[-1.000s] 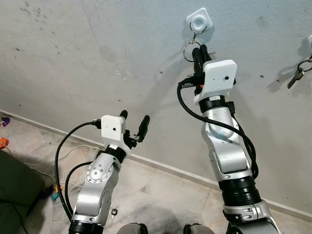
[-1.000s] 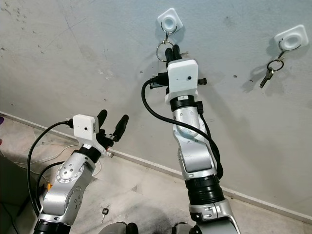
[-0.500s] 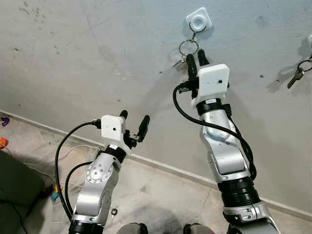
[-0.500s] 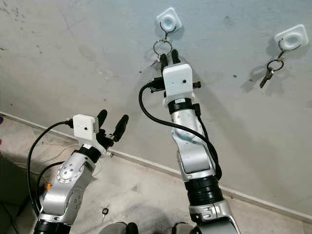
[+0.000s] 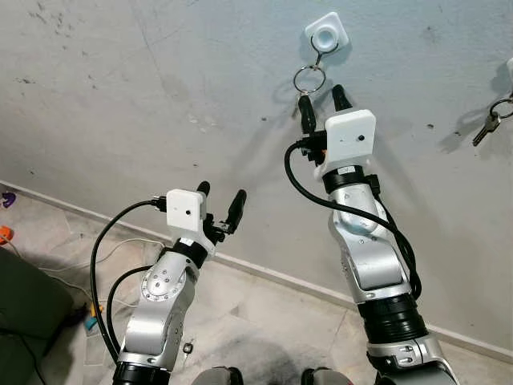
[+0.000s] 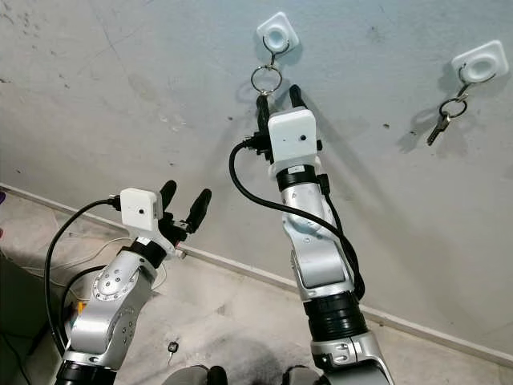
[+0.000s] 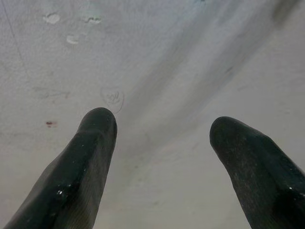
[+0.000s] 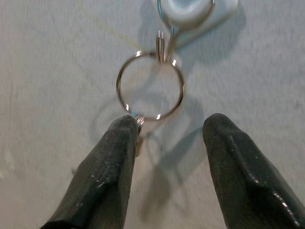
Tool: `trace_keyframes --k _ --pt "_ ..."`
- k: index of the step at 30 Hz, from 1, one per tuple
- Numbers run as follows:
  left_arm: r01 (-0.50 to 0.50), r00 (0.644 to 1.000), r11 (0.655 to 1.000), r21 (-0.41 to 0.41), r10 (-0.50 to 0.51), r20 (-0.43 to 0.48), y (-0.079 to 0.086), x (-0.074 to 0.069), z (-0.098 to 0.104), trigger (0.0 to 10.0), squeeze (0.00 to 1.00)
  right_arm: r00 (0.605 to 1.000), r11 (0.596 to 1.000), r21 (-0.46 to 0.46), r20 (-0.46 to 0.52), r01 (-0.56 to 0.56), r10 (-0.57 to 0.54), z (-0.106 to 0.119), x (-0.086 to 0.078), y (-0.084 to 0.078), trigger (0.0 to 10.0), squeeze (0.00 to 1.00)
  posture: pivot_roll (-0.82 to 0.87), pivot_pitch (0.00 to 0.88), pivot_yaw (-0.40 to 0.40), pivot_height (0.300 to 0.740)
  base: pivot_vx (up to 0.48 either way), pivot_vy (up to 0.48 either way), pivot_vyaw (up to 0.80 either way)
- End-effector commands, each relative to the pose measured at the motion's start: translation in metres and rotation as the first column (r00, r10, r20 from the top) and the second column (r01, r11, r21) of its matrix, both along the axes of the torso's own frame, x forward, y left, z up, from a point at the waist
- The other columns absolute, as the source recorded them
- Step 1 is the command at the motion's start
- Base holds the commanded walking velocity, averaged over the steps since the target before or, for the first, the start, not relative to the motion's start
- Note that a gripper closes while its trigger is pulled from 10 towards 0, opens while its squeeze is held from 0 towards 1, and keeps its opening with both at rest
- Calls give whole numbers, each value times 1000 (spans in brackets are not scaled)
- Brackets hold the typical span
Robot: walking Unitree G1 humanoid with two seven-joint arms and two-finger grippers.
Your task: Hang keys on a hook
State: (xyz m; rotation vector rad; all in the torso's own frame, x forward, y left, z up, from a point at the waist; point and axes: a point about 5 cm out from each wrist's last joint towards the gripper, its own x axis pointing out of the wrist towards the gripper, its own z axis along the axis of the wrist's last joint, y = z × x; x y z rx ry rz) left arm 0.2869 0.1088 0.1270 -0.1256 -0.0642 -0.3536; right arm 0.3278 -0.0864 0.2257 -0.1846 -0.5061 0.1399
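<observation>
Two grippers face the wall. Nearest, the left gripper (image 5: pixel 220 198) idles low, fingers spread and empty. Farther up, the right gripper (image 5: pixel 320 103) is open just under the key ring (image 5: pixel 309 79), which hangs from the white hook (image 5: pixel 327 35); the key below the ring is mostly hidden behind one finger (image 8: pixel 116 157). That finger looks to be touching the ring's lower edge, so a careless withdrawal could snag the ring and lift it off. Well to the right, another set of keys (image 6: pixel 443 115) hangs on a second hook (image 6: pixel 479 62).
</observation>
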Motion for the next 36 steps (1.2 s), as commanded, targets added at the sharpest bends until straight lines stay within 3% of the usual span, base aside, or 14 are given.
trace_keyframes --k 1,13,19,26,27,33,36 --pt "-7 1000 999 32 8 -19 5 -2 -8 10000 0 1000 1000 -2 -4 -3 3 -3 -3 0 10000 1000 23 160 111 740 0 0 0" --pt "-25 993 996 84 35 -110 16 -11 -39 10000 0 992 997 -40 -105 59 -63 -42 -19 -26 10000 1000 15 159 105 740 0 0 0" --pt "-6 972 989 145 40 -230 24 -21 -72 10000 0 972 990 -95 -200 104 -121 -75 -35 -45 10000 1000 11 162 102 740 0 0 0" --pt "16 954 982 187 41 -296 31 -31 -94 10000 0 941 979 -173 -300 105 -154 -114 -54 -58 10000 1000 9 163 103 740 0 0 0" --pt "16 946 980 200 50 -319 35 -34 -101 10000 0 922 976 -196 -351 99 -164 -131 -61 -63 10000 1000 8 161 104 740 0 0 0" --pt "25 903 967 252 86 -420 46 -46 -130 10000 0 827 974 -220 -536 56 -168 -181 -79 -72 10000 1000 -3 162 100 740 0 0 0" --pt "39 865 953 299 118 -488 55 -56 -150 10000 0 748 977 -209 -641 46 -172 -209 -87 -78 10000 1000 -11 162 91 740 0 0 0"
